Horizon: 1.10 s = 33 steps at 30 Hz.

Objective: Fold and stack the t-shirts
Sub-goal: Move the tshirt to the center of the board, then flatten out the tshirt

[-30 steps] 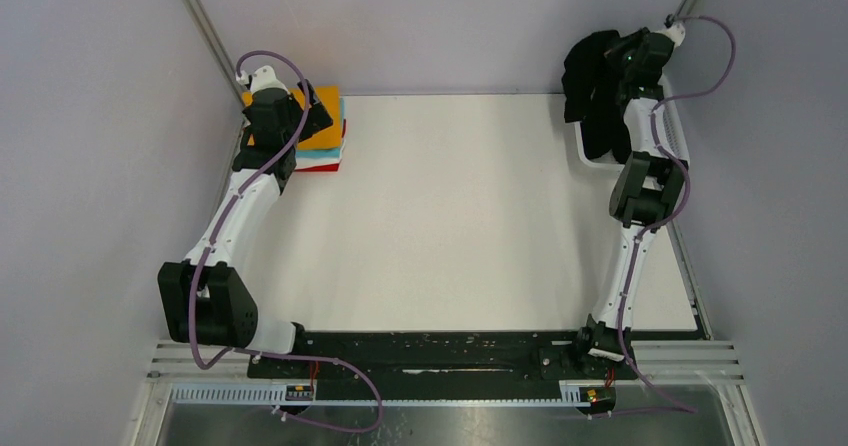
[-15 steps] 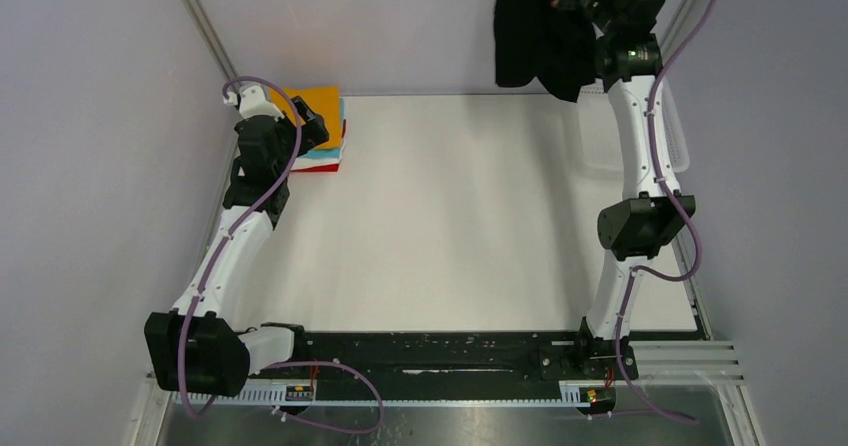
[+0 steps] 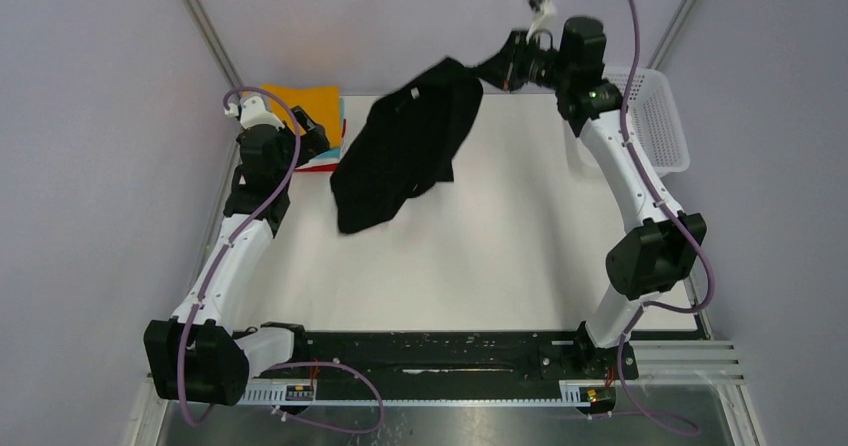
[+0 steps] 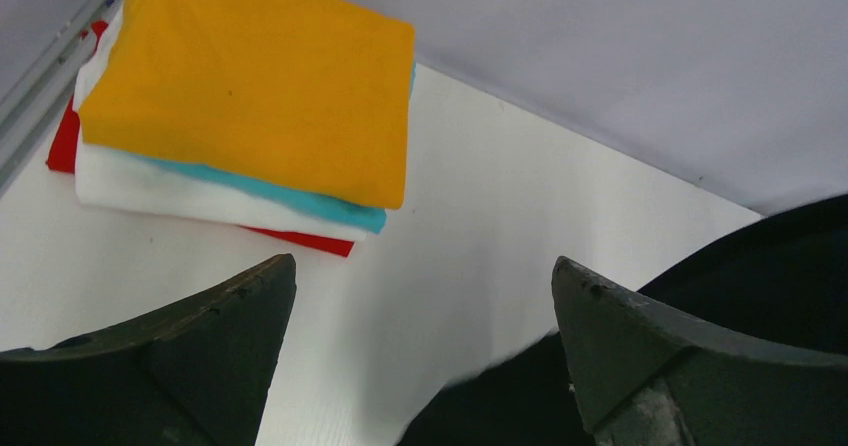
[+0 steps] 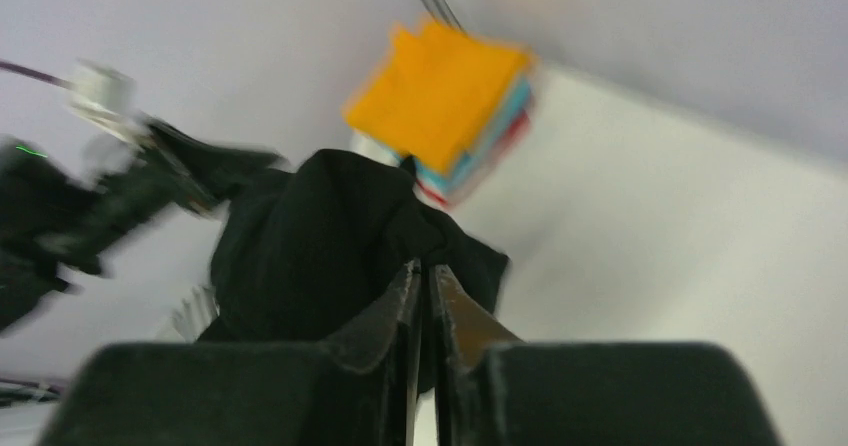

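so the black shirt (image 3: 405,146) is up in the air over the far half of the surface (image 3: 500,256), stretched out on a slant from the right tool (image 3: 490,70) down toward the left. My guess is it's out over the open middle because that's the only spot with room to lay a big shirt flat for folding. In the right wrist view that tool's jaws are almost pressed together with just a thin slit and dark cloth bunched right at the tips, but it's blurry and I honestly can't tell if a pinch of cloth is in there or not. The left tool (image 4: 425,266) is released, jaws wide apart with nothing between them, hanging just beside the stack (image 3: 325,101) in the far left corner: orange shirt (image 4: 250,76) on top, then teal shirt (image 4: 300,198), white shirt (image 4: 180,191) and red shirt (image 4: 300,238) at the bottom, all folded. Tucked in the corner like that, it leaves the middle free. I'd say the left tool is parked open to grab an edge of the black shirt once it's down. The basket (image 3: 655,116) sits at the far right edge, well apart from the shirt
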{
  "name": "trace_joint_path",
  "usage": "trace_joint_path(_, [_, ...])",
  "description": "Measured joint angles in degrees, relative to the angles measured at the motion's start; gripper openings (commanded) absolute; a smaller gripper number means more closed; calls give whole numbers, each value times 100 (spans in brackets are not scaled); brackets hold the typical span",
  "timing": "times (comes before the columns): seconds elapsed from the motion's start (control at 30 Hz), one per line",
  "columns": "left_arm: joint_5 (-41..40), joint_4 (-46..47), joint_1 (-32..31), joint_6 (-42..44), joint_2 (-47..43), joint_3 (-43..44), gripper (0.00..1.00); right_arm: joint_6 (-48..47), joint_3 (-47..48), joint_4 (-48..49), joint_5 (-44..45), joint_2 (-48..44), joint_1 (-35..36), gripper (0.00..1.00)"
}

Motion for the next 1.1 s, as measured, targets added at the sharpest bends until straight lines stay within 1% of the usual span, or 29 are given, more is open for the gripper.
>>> trace_joint_path(0.03, [2,-55,0,-46,20,0,99,-61,-511,-46,195,-85,-50,65])
trace_joint_path(0.07, [4,-109,0,-105,63,0,99,-175,-1056,-120,509,-127,-122,78])
trace_joint_path(0.1, [11,-168,0,-153,125,0,99,-223,-1462,-247,855,-127,-208,85])
trace_joint_path(0.13, [44,-243,0,-203,212,2,99,-256,-1731,-398,1169,-114,-289,94])
trace_joint_path(0.17, [72,-313,0,-243,295,2,99,-348,-2026,-634,1615,-111,-376,99])
trace_joint_path(0.27, [323,-623,0,-369,721,9,99,-505,-2479,-1185,2651,-122,-575,99])
trace_joint_path(0.37, [721,-981,-2,-472,1141,9,99,-575,-2730,-1370,3134,-254,-616,100])
trace_joint_path(0.47, [1040,-1381,-52,-562,1462,2,99,-601,-2968,-1453,3261,-511,-498,100])
trace_joint_path(0.6, [1051,-1834,-247,-699,1563,-140,99,-715,-3093,-1606,3458,-575,13,99])
trace_joint_path(0.73, [933,-2190,-389,-898,1451,-553,99,-741,-3104,-1694,3547,-293,525,99])
trace_joint_path(0.87, [811,-2378,-385,-1152,1427,-957,98,-737,-3040,-1672,3637,168,772,96])
trace_joint_path(0.93, [809,-2352,-382,-1281,1521,-1034,93,-726,-2870,-1661,3713,459,835,95])
trace_joint_path(1.03, [872,-2061,-382,-1451,1904,-1029,80,-693,-2599,-1576,3869,833,892,93])
trace_joint_path(1.07, [896,-2081,-382,-1486,1998,-946,75,-686,-2542,-1532,3926,925,903,92])
trace_joint_path(1.1, [922,-1930,-391,-1506,2059,-914,67,-667,-2503,-1478,3998,1014,916,90])
